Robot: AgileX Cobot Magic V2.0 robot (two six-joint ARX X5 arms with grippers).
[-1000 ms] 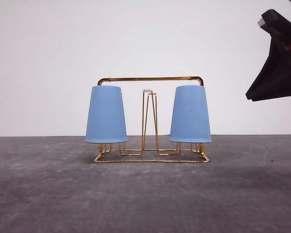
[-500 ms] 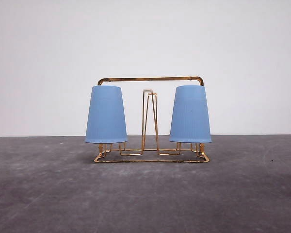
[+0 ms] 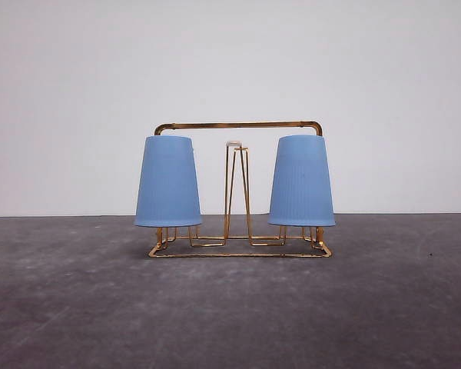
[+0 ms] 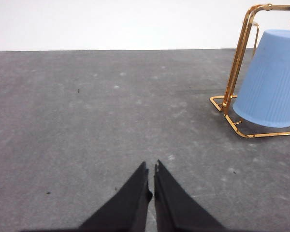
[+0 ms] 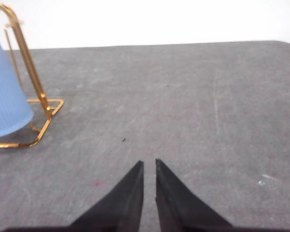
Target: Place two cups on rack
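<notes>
Two light blue ribbed plastic cups (image 3: pixel 167 182) (image 3: pixel 301 181) are seen inverted on the gold wire rack (image 3: pixel 238 126), mid-frame; left gripper (image 4: pixel 151 176) and right gripper (image 5: pixel 149 172) jaws are closed, empty, well apart from it

On your left wrist camera you see the left gripper (image 4: pixel 151 170) as two matte black fingers (image 4: pixel 130 203), each a long wedge tapering to a sharp point, with plain smooth faces. The right gripper (image 5: pixel 149 165) looks the same to you: two black, pointed, wedge-shaped fingers (image 5: pixel 176 200), bearing no markings.
</notes>
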